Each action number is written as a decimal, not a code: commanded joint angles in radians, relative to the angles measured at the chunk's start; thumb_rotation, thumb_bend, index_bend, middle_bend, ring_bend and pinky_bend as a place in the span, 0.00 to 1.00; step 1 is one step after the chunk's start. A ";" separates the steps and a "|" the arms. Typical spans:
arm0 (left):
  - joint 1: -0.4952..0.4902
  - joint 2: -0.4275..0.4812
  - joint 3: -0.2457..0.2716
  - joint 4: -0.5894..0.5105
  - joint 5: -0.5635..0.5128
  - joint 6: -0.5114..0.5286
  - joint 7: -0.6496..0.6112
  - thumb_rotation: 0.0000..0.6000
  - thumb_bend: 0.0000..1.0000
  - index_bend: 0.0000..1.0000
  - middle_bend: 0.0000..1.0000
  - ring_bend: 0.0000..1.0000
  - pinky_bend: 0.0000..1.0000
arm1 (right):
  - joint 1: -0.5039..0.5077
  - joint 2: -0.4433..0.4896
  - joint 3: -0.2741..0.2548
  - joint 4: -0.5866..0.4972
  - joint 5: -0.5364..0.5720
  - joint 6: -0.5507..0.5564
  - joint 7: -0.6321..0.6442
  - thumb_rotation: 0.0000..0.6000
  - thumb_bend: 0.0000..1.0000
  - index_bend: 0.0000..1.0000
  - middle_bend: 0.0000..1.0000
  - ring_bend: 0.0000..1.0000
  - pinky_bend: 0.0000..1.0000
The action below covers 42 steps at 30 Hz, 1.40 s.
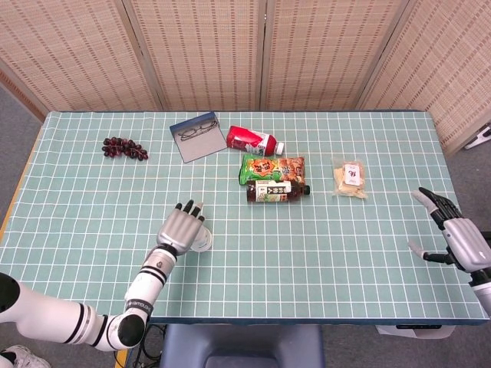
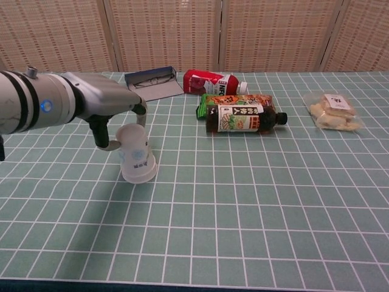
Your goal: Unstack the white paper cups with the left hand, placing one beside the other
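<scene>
paper cups (image 1: 201, 242) mostly hidden under left robot hand (image 1: 180, 229), cup count unclear

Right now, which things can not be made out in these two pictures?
- Head view: the left hand covers the white paper cups; their count and its grip are unclear.
- Chest view: the right hand is out of frame.
- Both views: print on the dark bottle is too small.

Woven rattan folding screen (image 1: 261, 50) spans the back, wood-framed panels, angled inward at both sides. Table (image 1: 92, 230) covered in teal mat with white grid. Grey floor (image 1: 15, 123) visible at left. Even, flat indoor lighting, soft shadows.
</scene>
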 commanded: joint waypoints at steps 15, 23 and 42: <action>-0.046 0.057 -0.036 -0.148 -0.065 0.156 0.098 1.00 0.41 0.37 0.07 0.05 0.17 | 0.006 -0.005 0.002 0.005 0.007 -0.016 -0.003 1.00 0.25 0.00 0.00 0.00 0.00; -0.075 0.058 -0.066 -0.219 -0.108 0.255 0.159 1.00 0.41 0.37 0.07 0.05 0.17 | 0.013 -0.010 0.001 0.010 0.011 -0.035 -0.007 1.00 0.25 0.00 0.00 0.00 0.00; -0.117 0.080 -0.131 -0.278 -0.178 0.325 0.214 1.00 0.41 0.38 0.07 0.05 0.17 | 0.014 -0.011 0.004 0.026 0.021 -0.042 0.009 1.00 0.25 0.00 0.00 0.00 0.00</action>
